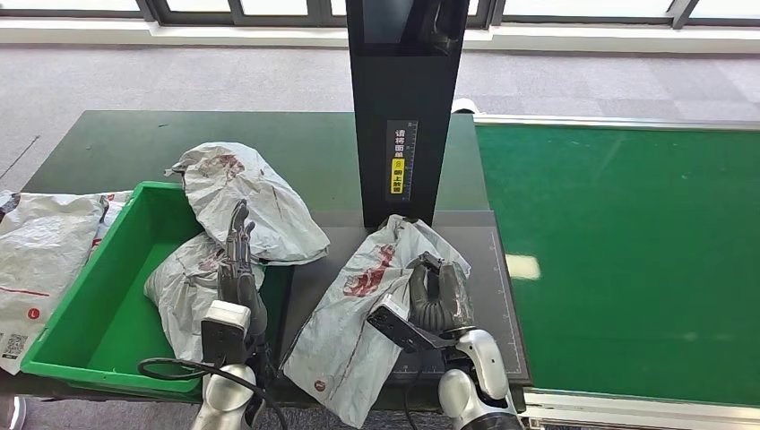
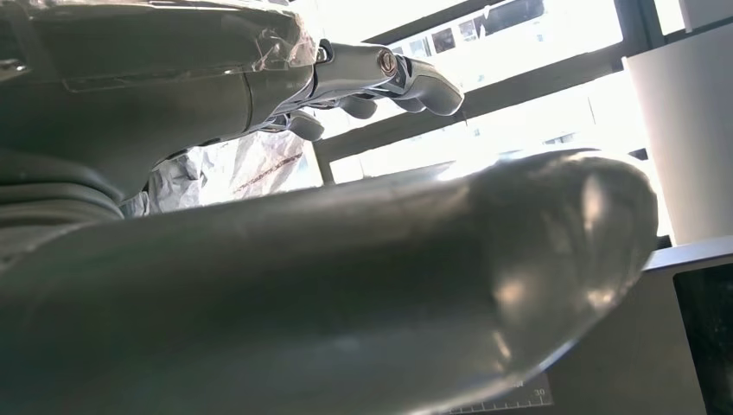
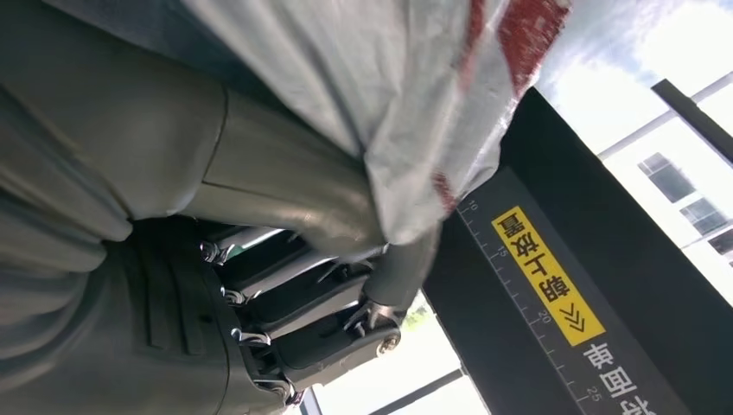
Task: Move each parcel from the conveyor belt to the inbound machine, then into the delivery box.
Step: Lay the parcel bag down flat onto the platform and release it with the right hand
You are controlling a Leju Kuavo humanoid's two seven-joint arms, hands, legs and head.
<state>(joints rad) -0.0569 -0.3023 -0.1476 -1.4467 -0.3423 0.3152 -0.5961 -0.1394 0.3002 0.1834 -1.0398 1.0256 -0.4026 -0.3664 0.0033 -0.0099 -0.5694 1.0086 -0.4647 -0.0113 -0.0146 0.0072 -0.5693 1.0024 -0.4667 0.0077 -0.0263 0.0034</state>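
Grey parcel (image 1: 358, 313) lengthwise toward robot

Black scanner post (image 1: 401, 107) behind; open green belt (image 1: 627, 260) rightward.

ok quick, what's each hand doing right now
Left hand: open, fingers extended, holding nothing.
Right hand: holding the crumpled grey plastic parcel bag with red print.

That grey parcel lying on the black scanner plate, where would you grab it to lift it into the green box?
Probably by its right edge, coming from the near right, where the right hand already holds it. The grey parcel is a soft, crumpled bag lying slanted with its lower end overhanging the scanner plate, so loose film there can be pinched.
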